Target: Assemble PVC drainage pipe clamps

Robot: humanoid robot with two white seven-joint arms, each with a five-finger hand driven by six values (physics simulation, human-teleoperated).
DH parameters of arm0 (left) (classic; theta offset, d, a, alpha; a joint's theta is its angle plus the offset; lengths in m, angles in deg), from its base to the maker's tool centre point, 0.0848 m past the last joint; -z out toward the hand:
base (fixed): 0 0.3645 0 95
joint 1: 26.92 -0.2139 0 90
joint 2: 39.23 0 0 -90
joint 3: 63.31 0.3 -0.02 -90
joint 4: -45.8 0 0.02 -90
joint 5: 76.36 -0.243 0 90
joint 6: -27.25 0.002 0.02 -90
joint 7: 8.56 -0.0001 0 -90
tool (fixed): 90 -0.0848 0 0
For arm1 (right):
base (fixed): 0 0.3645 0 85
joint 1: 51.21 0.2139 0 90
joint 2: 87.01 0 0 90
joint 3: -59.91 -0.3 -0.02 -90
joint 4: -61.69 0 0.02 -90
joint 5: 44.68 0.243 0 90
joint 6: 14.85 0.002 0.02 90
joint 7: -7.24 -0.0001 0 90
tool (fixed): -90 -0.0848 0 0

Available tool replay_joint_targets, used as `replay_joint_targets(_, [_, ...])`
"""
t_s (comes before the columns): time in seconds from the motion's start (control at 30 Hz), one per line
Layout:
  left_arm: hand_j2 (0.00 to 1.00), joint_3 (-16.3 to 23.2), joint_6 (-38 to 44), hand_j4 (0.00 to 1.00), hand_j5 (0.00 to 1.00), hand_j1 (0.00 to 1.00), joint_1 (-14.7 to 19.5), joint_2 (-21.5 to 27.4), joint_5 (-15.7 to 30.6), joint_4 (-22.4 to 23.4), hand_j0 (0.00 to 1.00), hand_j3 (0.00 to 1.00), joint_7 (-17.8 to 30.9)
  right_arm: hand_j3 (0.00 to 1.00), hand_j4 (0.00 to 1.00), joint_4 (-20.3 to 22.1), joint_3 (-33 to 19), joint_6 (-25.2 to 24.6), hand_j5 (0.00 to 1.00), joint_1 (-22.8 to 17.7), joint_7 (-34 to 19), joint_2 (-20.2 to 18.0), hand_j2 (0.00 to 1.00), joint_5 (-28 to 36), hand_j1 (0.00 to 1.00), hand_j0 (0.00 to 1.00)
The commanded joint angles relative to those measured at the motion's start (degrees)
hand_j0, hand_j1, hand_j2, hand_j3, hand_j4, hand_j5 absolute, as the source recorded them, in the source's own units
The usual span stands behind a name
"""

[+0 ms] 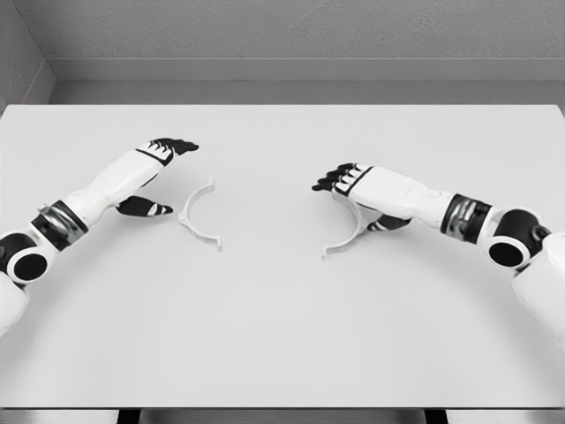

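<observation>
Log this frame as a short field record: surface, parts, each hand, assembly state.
surface: white table
parts: two white half-ring clamp pieces, left clamp half and right clamp half, lying apart
left hand: open, just left of the left clamp half, holding nothing
right hand: over the upper end of the right clamp half; grasp unclear
assembly: halves not yet joined

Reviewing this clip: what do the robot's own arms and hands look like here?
Both arms have smooth white shells with a banded dark-and-silver ring joint on the forearm and a black circular joint near the picture's edge. The left hand and right hand are white-backed with black fingers. No loose cables or markings show.
</observation>
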State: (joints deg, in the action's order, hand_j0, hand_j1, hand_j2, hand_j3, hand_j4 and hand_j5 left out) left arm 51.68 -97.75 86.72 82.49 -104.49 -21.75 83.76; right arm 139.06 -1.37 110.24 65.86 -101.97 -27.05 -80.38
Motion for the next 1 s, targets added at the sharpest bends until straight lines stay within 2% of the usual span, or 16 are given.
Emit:
replay_joint_targets(0.0, [1.00, 0.06, 0.01, 1.00, 1.00, 1.00, 0.00, -0.09, 0.27, 0.22, 1.00, 1.00, -0.03, 1.00, 1.00, -1.43, 0.02, -0.09, 1.00, 0.26, -0.04, 1.30, 1.00, -0.25, 1.00, 1.00])
replay_joint_targets(0.07, [1.00, 0.32, 0.01, 1.00, 1.00, 1.00, 0.00, -0.70, 0.27, 0.22, 1.00, 1.00, -0.03, 1.00, 1.00, -1.87, 1.52, -0.09, 1.00, 1.32, 0.05, 1.39, 1.00, -0.60, 1.00, 1.00])
replay_joint_targets(0.43, [1.00, 1.38, 0.01, 1.00, 1.00, 1.00, 0.00, -1.76, 0.27, 0.05, 1.00, 1.00, -0.03, 1.00, 1.00, -0.29, 1.60, -0.09, 1.00, 1.32, -0.04, 2.18, 1.00, -0.60, 1.00, 1.00])
replay_joint_targets(0.63, [1.00, 1.82, 0.01, 1.00, 1.00, 1.00, -0.26, -2.90, 0.35, -0.31, 1.00, 1.00, -0.03, 1.00, 1.00, -0.81, 2.75, -0.09, 1.00, 2.11, -0.04, 3.50, 1.00, -0.69, 1.00, 1.00])
replay_joint_targets(0.73, [1.00, 1.82, 0.01, 1.00, 1.00, 1.00, -0.26, -2.99, 0.35, -0.39, 1.00, 1.00, -0.03, 1.00, 1.00, -1.08, 3.27, -0.09, 1.00, 2.73, -2.14, 4.81, 1.00, -0.69, 1.00, 1.00])
replay_joint_targets(0.97, [1.00, 1.82, 0.01, 1.00, 1.00, 1.00, -0.35, -3.95, 0.44, -0.66, 1.00, 1.00, -0.03, 1.00, 1.00, -1.43, 4.07, -0.09, 1.00, 3.08, -2.32, 5.17, 1.00, -0.69, 1.00, 1.00])
